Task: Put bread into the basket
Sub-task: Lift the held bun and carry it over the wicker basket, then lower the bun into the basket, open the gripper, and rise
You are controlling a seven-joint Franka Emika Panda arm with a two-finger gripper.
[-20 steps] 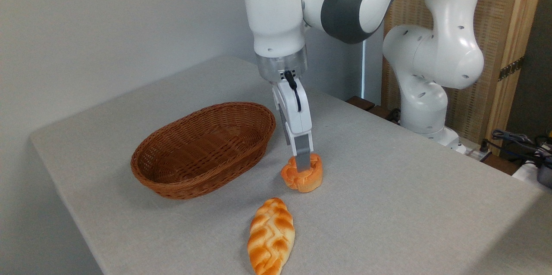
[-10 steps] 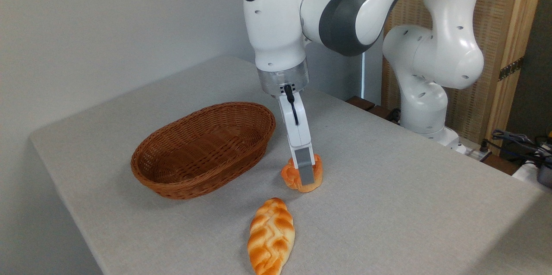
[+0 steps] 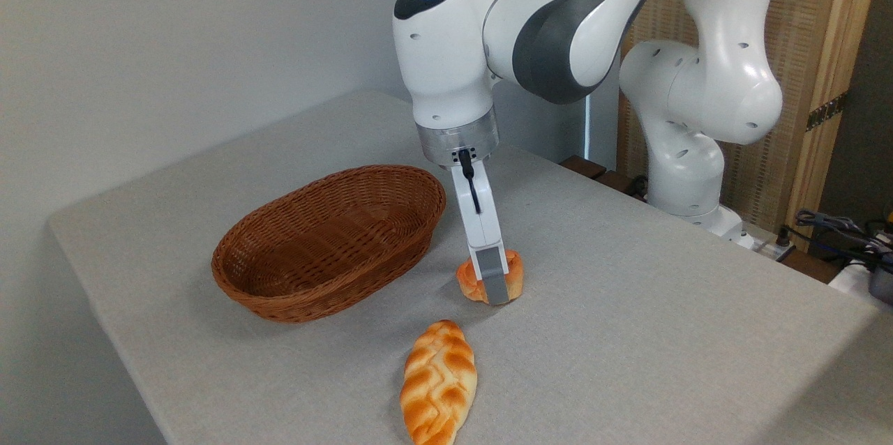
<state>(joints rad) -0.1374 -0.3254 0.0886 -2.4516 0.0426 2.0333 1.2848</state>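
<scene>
The bread [image 3: 513, 276], a small round orange bun, sits on the grey table just right of the basket [image 3: 328, 239], an oval reddish-brown wicker basket with nothing in it. My gripper [image 3: 492, 276] points down over the bun with its jaws either side of it. The near finger [image 3: 494, 284] stands in front of the bun and its tip reaches the tabletop. The far finger is hidden behind the bun. The jaws look open around the bun, which rests on the table.
A long braided loaf [image 3: 438, 382] lies near the table's front edge, below the bun. The arm's white base [image 3: 687, 173] stands at the back right, with cables [image 3: 844, 229] beyond the table's right side. A wall runs behind the table.
The arm has come down: the finger that was at the bun's top now reaches the table in front of it. The bun looks slightly smaller and nudged back.
</scene>
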